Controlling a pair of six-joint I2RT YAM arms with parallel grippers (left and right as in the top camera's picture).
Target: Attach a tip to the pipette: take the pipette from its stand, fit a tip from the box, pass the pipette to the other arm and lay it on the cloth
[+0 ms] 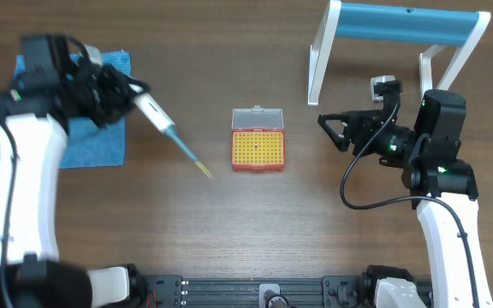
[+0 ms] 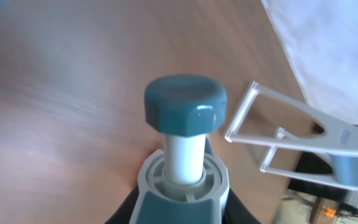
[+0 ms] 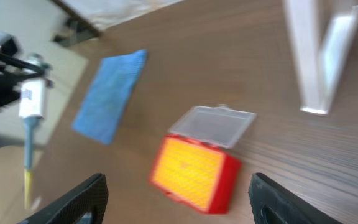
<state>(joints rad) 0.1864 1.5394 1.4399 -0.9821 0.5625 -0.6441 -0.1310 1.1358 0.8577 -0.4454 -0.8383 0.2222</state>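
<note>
Top view: the left gripper (image 1: 129, 92) is closed around the upper body of the pipette (image 1: 163, 126), well to the left of the tip box (image 1: 258, 151). The shaft slants down toward the box, and a yellow tip (image 1: 202, 168) on its nose stops short of the box's left side. The blue cloth (image 1: 101, 144) lies farther left of the box; whether the pipette hangs over it or just beside it I cannot tell. The right gripper (image 1: 332, 130) is to the right of the box, spread wide and holding nothing, with the stand (image 1: 400, 21) beyond it, farther from the box. Left wrist view: the teal plunger button (image 2: 185, 102) rises on a white stem from the grey body clamped between the dark fingers (image 2: 124, 211). Right wrist view: this arm's own fingers (image 3: 82, 199) stand far apart. The box sits past them with its lid open, and beyond the box are the cloth and the hanging pipette, tip downward. By its looks the pipette is light, stiff and smooth plastic, so it could swivel in a two-finger grip. The thick grey body is probably the safest hold, since the plunger would sink under pressure. The thin tip seems only pressed on and might bend or pop off if knocked.
</note>
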